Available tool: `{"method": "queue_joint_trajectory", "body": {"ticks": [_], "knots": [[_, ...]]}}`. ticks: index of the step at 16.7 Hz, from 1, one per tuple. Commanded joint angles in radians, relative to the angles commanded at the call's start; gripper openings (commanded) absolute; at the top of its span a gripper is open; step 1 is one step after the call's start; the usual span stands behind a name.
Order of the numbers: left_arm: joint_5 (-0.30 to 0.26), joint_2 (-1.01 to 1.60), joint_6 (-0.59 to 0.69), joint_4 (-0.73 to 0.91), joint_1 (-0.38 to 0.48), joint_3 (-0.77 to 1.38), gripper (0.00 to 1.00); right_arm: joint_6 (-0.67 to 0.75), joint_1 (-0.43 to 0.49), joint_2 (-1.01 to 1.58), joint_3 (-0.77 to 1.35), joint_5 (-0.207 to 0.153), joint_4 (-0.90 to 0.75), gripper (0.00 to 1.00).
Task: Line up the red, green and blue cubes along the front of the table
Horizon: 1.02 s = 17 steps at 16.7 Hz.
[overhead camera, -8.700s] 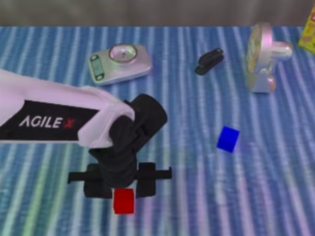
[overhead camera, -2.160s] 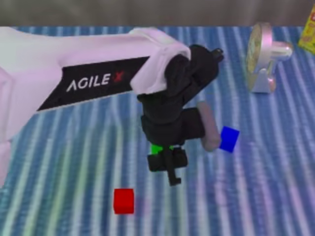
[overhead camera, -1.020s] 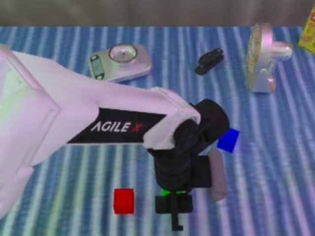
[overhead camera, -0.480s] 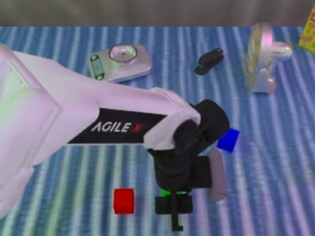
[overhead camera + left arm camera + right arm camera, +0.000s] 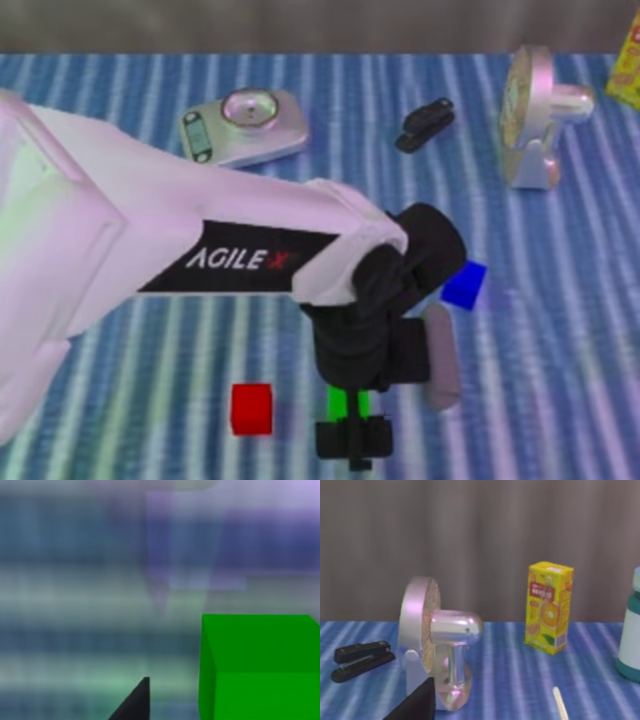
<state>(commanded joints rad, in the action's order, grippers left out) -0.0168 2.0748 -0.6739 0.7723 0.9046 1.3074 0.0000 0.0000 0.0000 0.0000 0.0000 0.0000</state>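
The red cube (image 5: 251,409) sits near the front of the striped table (image 5: 560,380). The green cube (image 5: 340,403) lies to its right, partly under my left arm. My left gripper (image 5: 352,440) hangs over it, open. In the left wrist view the green cube (image 5: 260,670) rests on the table, and one dark fingertip (image 5: 136,704) stands clear of its side. The blue cube (image 5: 465,285) lies farther back and to the right, beside my left wrist. My right arm is outside the top view; its wrist view shows one dark fingertip (image 5: 420,702) with nothing against it.
A silver scale (image 5: 243,125) and a black stapler (image 5: 425,123) lie at the back. A round silver device on a stand (image 5: 535,115) stands at the back right, with a yellow juice carton (image 5: 627,65) behind it. The right wrist view also shows a white bottle (image 5: 631,630) and a wooden stick (image 5: 560,702).
My left arm carried the green cube from mid-table to the front, right of the red cube. In the last half second its fingers parted and more green shows.
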Motion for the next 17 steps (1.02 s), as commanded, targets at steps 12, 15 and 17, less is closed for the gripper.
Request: {"method": "queue_joint_trajectory", "body": {"ticks": [12,15,17], "knots": [[0.001,-0.034,-0.006,0.077,-0.001,0.048,1.0,0.0,0.0,0.0,0.0,0.0,0.0,1.0],[0.001,-0.083,-0.002,0.202,-0.014,0.107,1.0,0.0,0.0,0.0,0.0,0.0,0.0,1.0],[0.001,-0.109,0.0,0.242,-0.021,0.132,1.0,0.0,0.0,0.0,0.0,0.0,0.0,1.0]]}}
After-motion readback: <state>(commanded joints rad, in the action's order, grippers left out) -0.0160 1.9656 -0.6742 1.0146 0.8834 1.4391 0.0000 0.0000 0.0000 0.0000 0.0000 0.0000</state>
